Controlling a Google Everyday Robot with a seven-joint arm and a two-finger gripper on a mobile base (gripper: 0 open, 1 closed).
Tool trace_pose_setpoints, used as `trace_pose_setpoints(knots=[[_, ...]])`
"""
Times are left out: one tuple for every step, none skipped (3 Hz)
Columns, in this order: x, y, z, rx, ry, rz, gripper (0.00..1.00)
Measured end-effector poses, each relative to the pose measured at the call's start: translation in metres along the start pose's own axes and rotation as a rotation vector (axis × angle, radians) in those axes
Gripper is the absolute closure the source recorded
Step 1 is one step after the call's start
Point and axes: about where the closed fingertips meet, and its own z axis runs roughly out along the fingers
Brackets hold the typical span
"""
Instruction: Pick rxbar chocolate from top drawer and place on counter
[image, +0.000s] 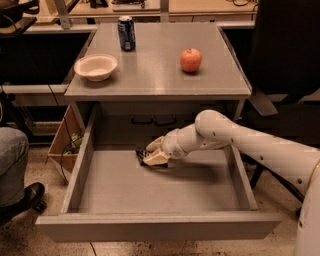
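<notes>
The cream two-finger gripper (154, 152) sits low inside the wide, shallow grey metal top drawer (150, 200), closing on the small black-wrapped rxbar chocolate (143, 156) over the smooth drawer bottom. Above and behind the gripper, the matte grey counter (150, 80) holds a blue soda can (126, 33), a pale bowl (95, 67) and a red apple (191, 60). To its left, a cardboard box (62, 145) stands on speckled floor (20, 235). The lettering on the can and the wrapper cannot be read.

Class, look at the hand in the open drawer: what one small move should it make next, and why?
Probably a short lift, drawn slightly toward the drawer front. The hand sits low in the top drawer, on the rxbar chocolate, close to the cabinet face below the counter; whether it grips yet is unclear.
</notes>
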Motion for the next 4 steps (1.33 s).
trace_pose_setpoints(knots=[[-0.011, 0.004, -0.011, 0.014, -0.016, -0.028, 0.96], [-0.014, 0.009, -0.022, 0.029, -0.02, -0.039, 1.0], [-0.017, 0.013, -0.034, 0.046, -0.022, -0.048, 1.0], [-0.028, 0.016, -0.056, 0.082, 0.019, -0.058, 1.0]])
